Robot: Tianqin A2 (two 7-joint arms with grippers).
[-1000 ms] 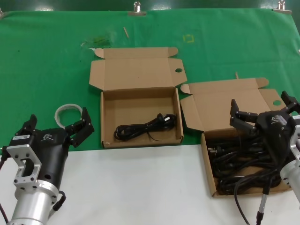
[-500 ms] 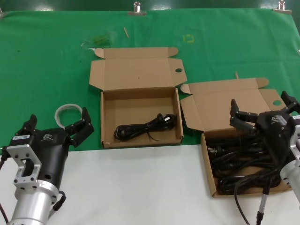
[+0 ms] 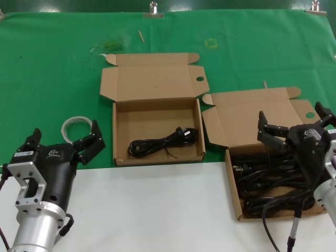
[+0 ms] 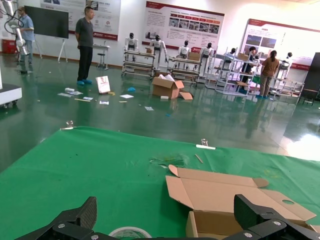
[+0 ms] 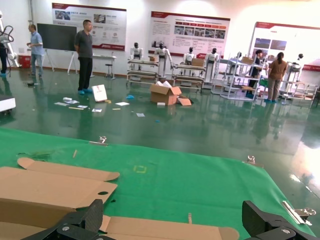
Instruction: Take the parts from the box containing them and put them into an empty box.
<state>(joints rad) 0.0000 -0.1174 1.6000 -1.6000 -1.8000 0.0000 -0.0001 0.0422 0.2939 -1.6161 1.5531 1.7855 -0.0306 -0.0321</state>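
The box containing the parts [image 3: 234, 193] sits at the right, open, with a pile of black power cords [image 3: 270, 186] in it. My right gripper [image 3: 292, 119] hovers open over its far end with nothing between the fingers; in the right wrist view that gripper [image 5: 175, 216] faces the box's raised lid [image 5: 165, 231]. The other box [image 3: 121, 128] stands open in the middle and holds one coiled black cord [image 3: 163, 143]. My left gripper [image 3: 66, 137] is open and idle at the near left; in its wrist view this gripper [image 4: 167, 220] looks toward the middle box [image 4: 225, 196].
A white ring-shaped tube [image 3: 75, 125] lies on the green cloth just beyond the left gripper, also low in the left wrist view as a white ring [image 4: 130, 233]. A white board [image 3: 157, 210] covers the table's near side. Small scraps [image 3: 107, 46] lie at the far left.
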